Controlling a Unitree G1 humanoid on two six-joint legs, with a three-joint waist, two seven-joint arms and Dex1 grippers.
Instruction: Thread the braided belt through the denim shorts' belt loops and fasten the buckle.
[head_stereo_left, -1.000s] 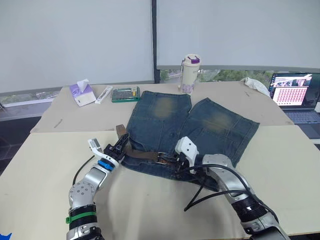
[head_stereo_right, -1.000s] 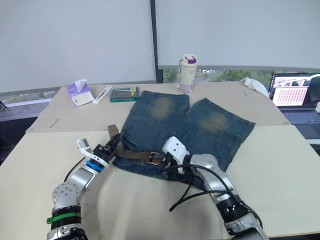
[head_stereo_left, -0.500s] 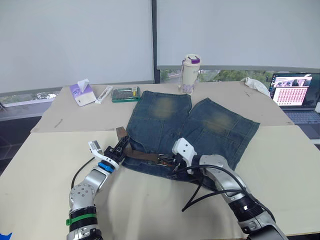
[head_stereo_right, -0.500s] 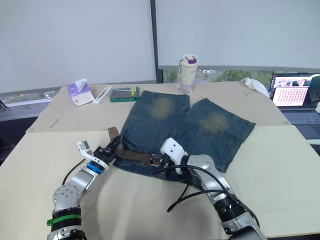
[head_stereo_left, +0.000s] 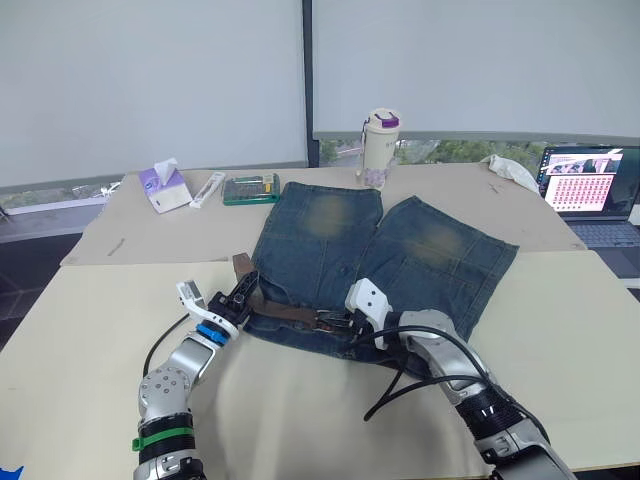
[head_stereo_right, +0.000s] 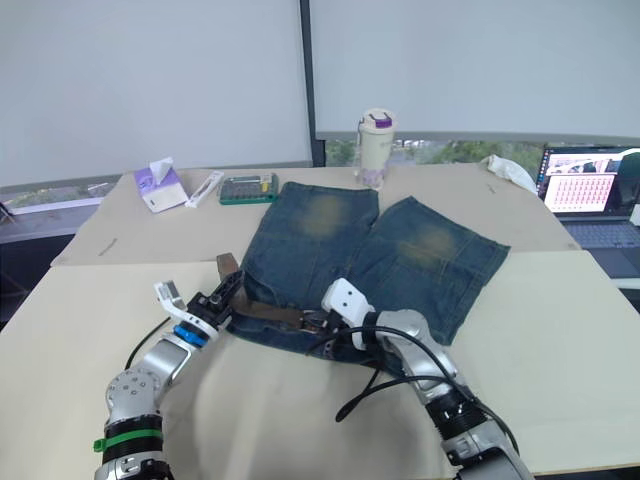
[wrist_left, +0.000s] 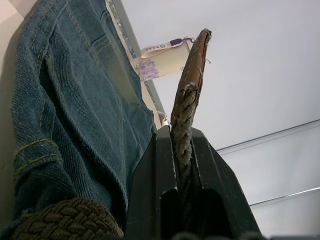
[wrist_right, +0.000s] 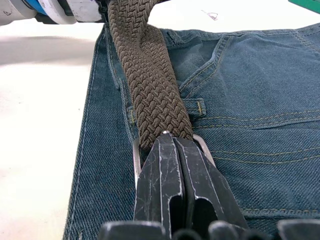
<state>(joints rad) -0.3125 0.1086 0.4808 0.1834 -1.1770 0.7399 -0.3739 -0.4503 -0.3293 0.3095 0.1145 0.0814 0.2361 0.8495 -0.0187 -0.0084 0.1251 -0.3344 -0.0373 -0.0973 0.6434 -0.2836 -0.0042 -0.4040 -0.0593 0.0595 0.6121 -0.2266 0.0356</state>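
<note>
Braided belt (head_stereo_left: 285, 313) lies along the waistband of the denim shorts (head_stereo_left: 380, 250) on the bench (head_stereo_left: 90, 330). Left gripper (wrist_left: 183, 150) has its jaws closed on the belt's tip; right gripper (wrist_right: 175, 150) jaws are pinched at the buckle (wrist_right: 136, 162). One belt loop (wrist_right: 192, 106) runs across under the strap. I judge the fastening remains to be finished.

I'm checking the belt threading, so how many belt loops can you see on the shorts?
1: a belt loop running under the belt, near the buckle. Others may be hidden.
</note>
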